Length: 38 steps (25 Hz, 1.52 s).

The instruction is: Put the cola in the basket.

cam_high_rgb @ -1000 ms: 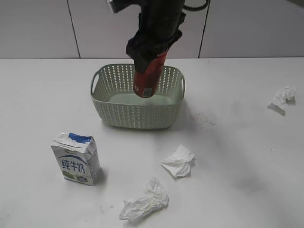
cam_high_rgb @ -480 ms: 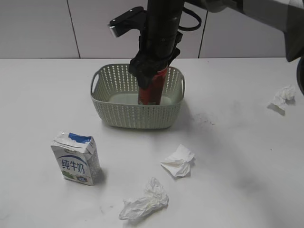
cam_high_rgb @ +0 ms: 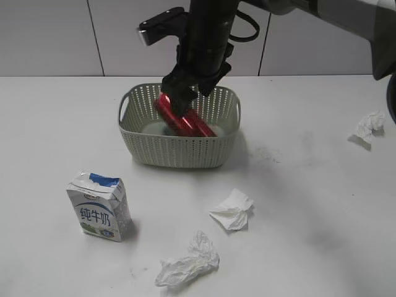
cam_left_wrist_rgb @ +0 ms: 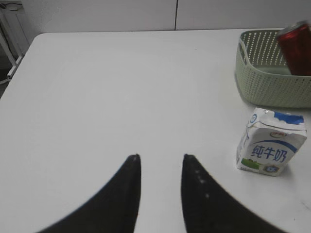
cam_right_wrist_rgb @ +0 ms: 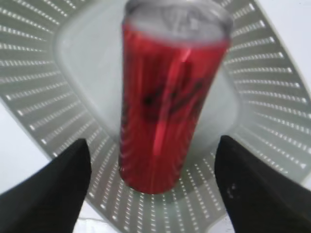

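Note:
The red cola can [cam_high_rgb: 182, 119] lies tilted inside the pale green basket [cam_high_rgb: 179, 151], its top leaning toward the back left wall. In the right wrist view the cola [cam_right_wrist_rgb: 167, 102] is blurred and sits between the spread fingers without touching them, with the basket's [cam_right_wrist_rgb: 262, 97] floor below. My right gripper [cam_high_rgb: 185, 86] hangs just above the basket and is open [cam_right_wrist_rgb: 153, 145]. My left gripper [cam_left_wrist_rgb: 160, 158] is open and empty over bare table, far left of the basket [cam_left_wrist_rgb: 272, 87]; the cola [cam_left_wrist_rgb: 297, 46] shows at its right edge.
A white-and-blue milk carton [cam_high_rgb: 100, 207] stands at the front left, also in the left wrist view [cam_left_wrist_rgb: 269, 143]. Crumpled tissues lie at the front middle [cam_high_rgb: 232, 210], front [cam_high_rgb: 189, 263] and far right [cam_high_rgb: 370, 127]. A grey wall runs behind the white table.
The right gripper has opened and let go of the cola. The can has tipped from upright to leaning inside the basket. The left arm has not moved.

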### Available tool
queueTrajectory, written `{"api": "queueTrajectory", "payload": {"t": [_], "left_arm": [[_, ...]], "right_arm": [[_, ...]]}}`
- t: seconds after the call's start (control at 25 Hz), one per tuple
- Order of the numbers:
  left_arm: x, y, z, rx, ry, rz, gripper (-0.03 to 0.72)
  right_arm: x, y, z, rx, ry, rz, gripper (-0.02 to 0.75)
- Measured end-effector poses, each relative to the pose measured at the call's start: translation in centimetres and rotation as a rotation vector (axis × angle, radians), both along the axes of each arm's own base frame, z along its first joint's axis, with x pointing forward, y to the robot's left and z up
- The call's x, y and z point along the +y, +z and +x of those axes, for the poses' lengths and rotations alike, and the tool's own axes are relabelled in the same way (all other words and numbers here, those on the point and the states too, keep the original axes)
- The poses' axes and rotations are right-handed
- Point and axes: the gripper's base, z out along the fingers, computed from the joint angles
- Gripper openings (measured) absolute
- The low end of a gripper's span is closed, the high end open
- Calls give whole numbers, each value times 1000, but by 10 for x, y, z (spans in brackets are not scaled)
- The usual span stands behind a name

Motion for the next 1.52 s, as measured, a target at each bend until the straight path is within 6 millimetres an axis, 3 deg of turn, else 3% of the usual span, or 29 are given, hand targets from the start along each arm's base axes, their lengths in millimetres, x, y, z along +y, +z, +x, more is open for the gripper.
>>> {"api": "queueTrajectory", "payload": {"t": [0.24,0.56,0.72,0.92,1.16,1.36,1.52], "left_arm": [[0,0,0,0,0,0,232],[0,0,0,0,0,0,232],[0,0,0,0,0,0,232],[0,0,0,0,0,0,231],[0,0,0,0,0,0,231],[0,0,0,0,0,0,231],[0,0,0,0,0,0,231]], "right_arm": [[3,9,1,-6,-19,40,606],[2,73,12,-212,-78,138,600],[-14,98,23,-275,-192,200,599],[-71,110,54,-294,-379,218,597],[-162,136,77,-345,-589,229,594],[-225,159,68,-352,-715,229,594],[-255,170,50,-318,-779,243,593]]}}
